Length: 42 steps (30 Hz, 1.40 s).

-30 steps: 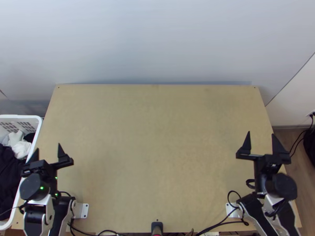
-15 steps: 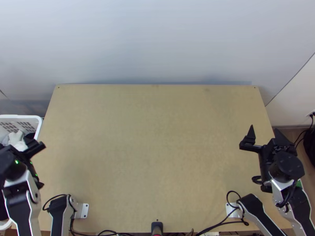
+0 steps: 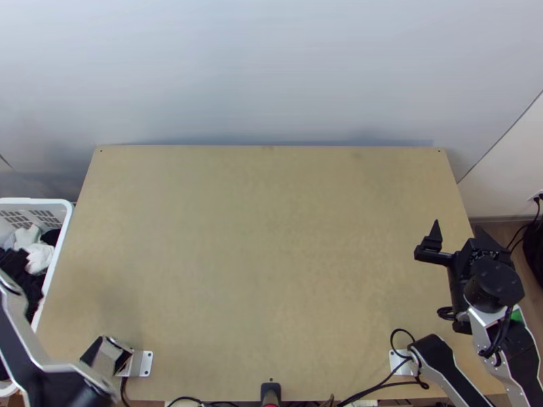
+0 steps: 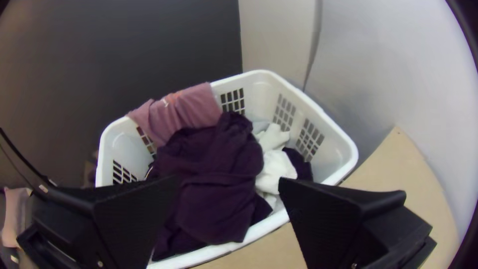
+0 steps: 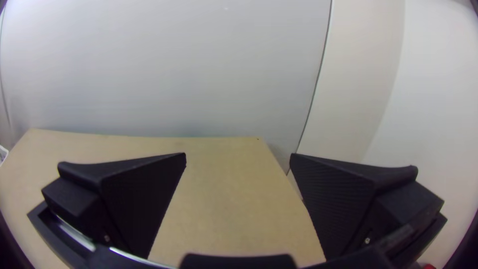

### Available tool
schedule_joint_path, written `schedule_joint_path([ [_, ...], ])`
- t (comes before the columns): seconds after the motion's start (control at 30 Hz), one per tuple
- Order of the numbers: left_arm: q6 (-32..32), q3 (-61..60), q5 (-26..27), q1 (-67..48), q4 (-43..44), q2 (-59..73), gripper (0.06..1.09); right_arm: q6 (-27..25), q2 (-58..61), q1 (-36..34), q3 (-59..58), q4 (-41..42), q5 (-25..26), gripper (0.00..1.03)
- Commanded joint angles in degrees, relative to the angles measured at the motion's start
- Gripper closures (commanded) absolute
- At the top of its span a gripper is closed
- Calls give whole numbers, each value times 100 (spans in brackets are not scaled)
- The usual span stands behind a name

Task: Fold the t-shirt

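In the left wrist view my left gripper point(image 4: 229, 180) is open over the laundry basket point(image 4: 326, 109), nothing between its fingers. Bunched dark purple cloth point(image 4: 214, 184) fills much of the basket, and a pink cloth point(image 4: 186, 110) hangs over its rim. White cloth point(image 4: 275, 172) lies beside the purple one. Which piece is the t-shirt I cannot tell. My right gripper point(image 3: 458, 228) is open above the table's right edge, holding nothing; the right wrist view shows this gripper point(image 5: 238, 155) facing the tabletop and wall.
The bare wooden table point(image 3: 265, 258) stretches between the arms. At its left side stands the white basket point(image 3: 66, 224). A pale wall point(image 3: 271, 74) rises behind the table. Black cables point(image 3: 380, 385) run along the near edge, and a black bag point(image 3: 536, 251) is at the far right.
The left arm has swung left from the table's left side, its gripper now over the basket. My right gripper has shifted slightly right, still open.
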Motion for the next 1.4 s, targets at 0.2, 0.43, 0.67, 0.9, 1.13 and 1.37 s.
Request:
schedule_joint_path([
  [0.2, 306, 719, 208, 1221, 415, 3001, 10, 12, 16, -11, -53, -159, 7, 5],
  [0.43, 279, 728, 208, 1221, 740, 3704, 15, 29, 60, -29, -45, -168, 7, 5],
  [0.67, 315, 780, 208, 1194, 1144, 3941, 52, 144, 86, -73, -53, -265, 16, 5],
  [0.9, 411, 816, 340, 1177, 1224, 3950, 104, 144, 77, -152, -9, -344, 16, 5],
  [1.13, 139, 1079, 683, 1080, 608, 3106, 104, 179, 95, -169, 87, -353, 16, 5],
  [1.37, -494, 2556, 1729, 702, -1545, 2297, 104, 188, 174, -169, 228, -370, 25, 5],
])
